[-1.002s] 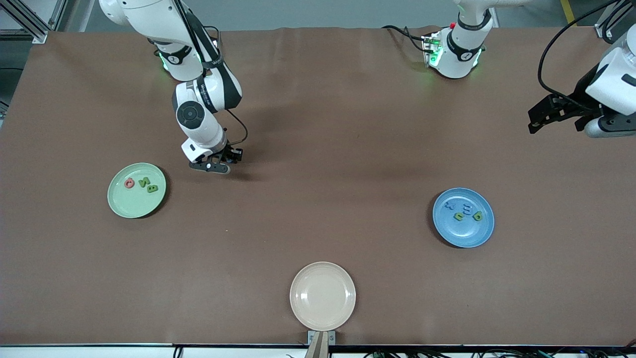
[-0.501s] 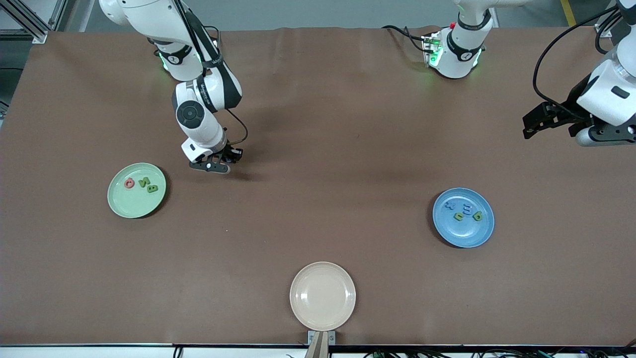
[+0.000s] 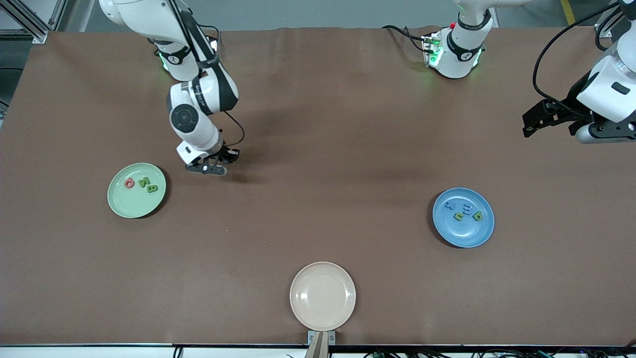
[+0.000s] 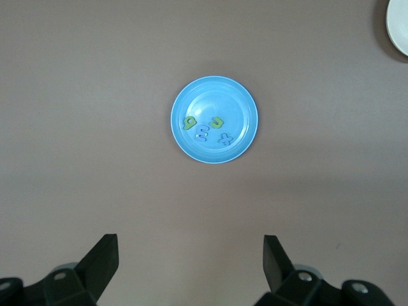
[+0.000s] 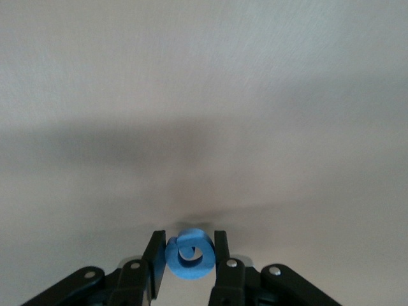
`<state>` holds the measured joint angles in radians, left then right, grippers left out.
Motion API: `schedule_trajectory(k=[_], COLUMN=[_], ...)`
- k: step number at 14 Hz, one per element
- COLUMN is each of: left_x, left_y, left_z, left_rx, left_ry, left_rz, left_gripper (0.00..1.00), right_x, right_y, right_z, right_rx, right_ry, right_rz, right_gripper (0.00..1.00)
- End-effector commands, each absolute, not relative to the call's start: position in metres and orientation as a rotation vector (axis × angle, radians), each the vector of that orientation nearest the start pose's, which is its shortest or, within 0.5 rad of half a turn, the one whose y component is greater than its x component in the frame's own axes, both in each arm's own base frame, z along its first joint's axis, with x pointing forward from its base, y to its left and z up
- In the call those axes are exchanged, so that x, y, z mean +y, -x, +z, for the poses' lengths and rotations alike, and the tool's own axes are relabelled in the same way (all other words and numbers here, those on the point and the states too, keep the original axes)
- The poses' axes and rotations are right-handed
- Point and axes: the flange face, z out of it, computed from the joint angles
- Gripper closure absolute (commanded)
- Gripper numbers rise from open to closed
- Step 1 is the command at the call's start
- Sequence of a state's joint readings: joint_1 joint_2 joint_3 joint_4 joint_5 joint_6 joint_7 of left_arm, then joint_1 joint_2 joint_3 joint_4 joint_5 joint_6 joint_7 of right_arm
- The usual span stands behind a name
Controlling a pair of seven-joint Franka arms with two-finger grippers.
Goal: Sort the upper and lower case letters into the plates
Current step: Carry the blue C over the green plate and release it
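My right gripper (image 3: 207,169) is shut on a blue letter piece (image 5: 189,255), a rounded G shape, and holds it over bare table beside the pale green plate (image 3: 119,204). That plate holds a red letter (image 3: 129,183) and two green letters (image 3: 148,185). The blue plate (image 3: 464,233) toward the left arm's end holds several blue and green letters (image 3: 463,211); it also shows in the left wrist view (image 4: 239,108). My left gripper (image 3: 530,125) is open and empty, high over the table's edge at the left arm's end.
A cream-beige plate (image 3: 323,318) lies empty near the table's front edge at the middle, nearest the front camera. Its rim shows in a corner of the left wrist view (image 4: 398,22). Brown tabletop (image 3: 318,149) spreads between the plates.
My right gripper has shifted slightly toward the green plate with the blue letter in it. My left arm dropped a little, then stopped.
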<state>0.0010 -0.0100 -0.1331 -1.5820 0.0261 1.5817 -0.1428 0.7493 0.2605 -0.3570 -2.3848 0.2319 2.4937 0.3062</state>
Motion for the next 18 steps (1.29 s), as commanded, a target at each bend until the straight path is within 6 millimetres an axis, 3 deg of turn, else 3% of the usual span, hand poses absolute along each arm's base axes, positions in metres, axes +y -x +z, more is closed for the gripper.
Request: schedule_trajectory(k=[1,3,5,9,12,18], left_x=[-0.074,-0.073,-0.074,-0.075,-0.076,-0.078], left_y=[-0.55,-0.55,-0.549,-0.549,-0.549,-0.55], left_z=[0.623,0.623,0.624,0.625,0.625,0.625], left_rx=[-0.004,-0.007,-0.005,-0.002,-0.002,0.003], left_ry=[3.128,3.129,3.129,3.132,3.134,3.137], left_rz=[-0.027,-0.027,-0.029,-0.031,-0.033,-0.042], left_gripper=[0.0,0.0,0.0,0.0,0.0,0.0], right_x=[0.099,0.046,-0.003,-0.084,-0.103,-0.105], right_y=[-0.507,-0.53,-0.544,-0.575,-0.59,-0.601], right_z=[0.271,0.293,0.298,0.272,0.249,0.212], right_rx=[0.022,-0.074,-0.145,-0.24,-0.187,-0.194], right_ry=[3.083,3.101,3.128,3.172,3.178,3.14], right_rz=[0.267,0.231,0.195,0.204,0.225,0.194], right_gripper=[0.89,0.89,0.89,0.88,0.88,0.88])
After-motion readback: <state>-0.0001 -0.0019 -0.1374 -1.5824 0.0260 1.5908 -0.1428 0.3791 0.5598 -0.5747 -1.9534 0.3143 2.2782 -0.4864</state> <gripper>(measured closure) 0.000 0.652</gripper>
